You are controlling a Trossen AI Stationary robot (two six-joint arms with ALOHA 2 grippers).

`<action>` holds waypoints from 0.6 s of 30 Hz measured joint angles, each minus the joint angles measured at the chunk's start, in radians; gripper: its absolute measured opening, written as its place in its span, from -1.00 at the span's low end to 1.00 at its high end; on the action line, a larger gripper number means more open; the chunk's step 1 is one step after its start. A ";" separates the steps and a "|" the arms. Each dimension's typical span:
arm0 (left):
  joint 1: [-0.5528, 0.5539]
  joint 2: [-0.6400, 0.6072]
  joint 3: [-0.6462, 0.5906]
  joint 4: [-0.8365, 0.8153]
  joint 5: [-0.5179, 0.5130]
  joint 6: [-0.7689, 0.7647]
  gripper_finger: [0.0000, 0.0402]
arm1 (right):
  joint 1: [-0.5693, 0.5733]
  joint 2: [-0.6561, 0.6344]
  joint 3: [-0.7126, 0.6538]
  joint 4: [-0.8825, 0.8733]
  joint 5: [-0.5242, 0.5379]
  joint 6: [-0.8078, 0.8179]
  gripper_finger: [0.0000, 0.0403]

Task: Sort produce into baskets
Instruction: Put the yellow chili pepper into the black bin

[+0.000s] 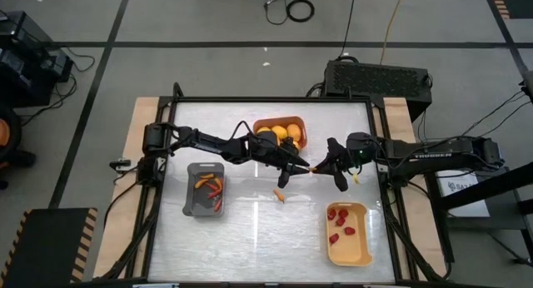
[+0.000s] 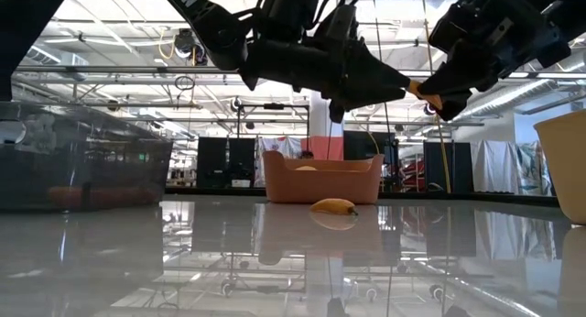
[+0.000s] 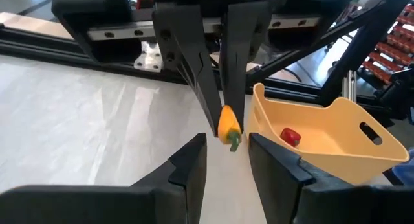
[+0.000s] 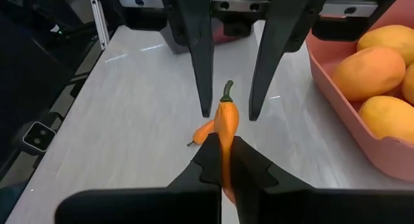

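Orange chili (image 4: 226, 123) pinched in closed right gripper (image 1: 313, 167), above tabletop (image 1: 250, 230); left gripper (image 1: 305, 166) open, fingers straddling its stem end; likely light, stiff, slippery; best taken mid-body; second chili (image 1: 280, 195) lies below.

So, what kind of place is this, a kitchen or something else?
Probably a robotics lab or workshop, not a kitchen. The table stands on a taped concrete floor with loose cables, and the low view shows a large hall with industrial ceiling trusses behind.
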 joint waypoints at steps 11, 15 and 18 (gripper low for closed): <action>0.000 0.000 0.000 0.001 0.000 0.000 -0.50 | 0.000 0.000 0.000 -0.013 0.000 0.007 -0.97; 0.000 0.000 0.000 0.001 0.000 0.000 -0.50 | 0.000 0.000 0.000 -0.025 0.000 0.007 -0.97; 0.000 0.000 0.000 0.000 0.000 0.000 -0.50 | -0.001 0.000 0.000 -0.025 0.000 0.007 -0.97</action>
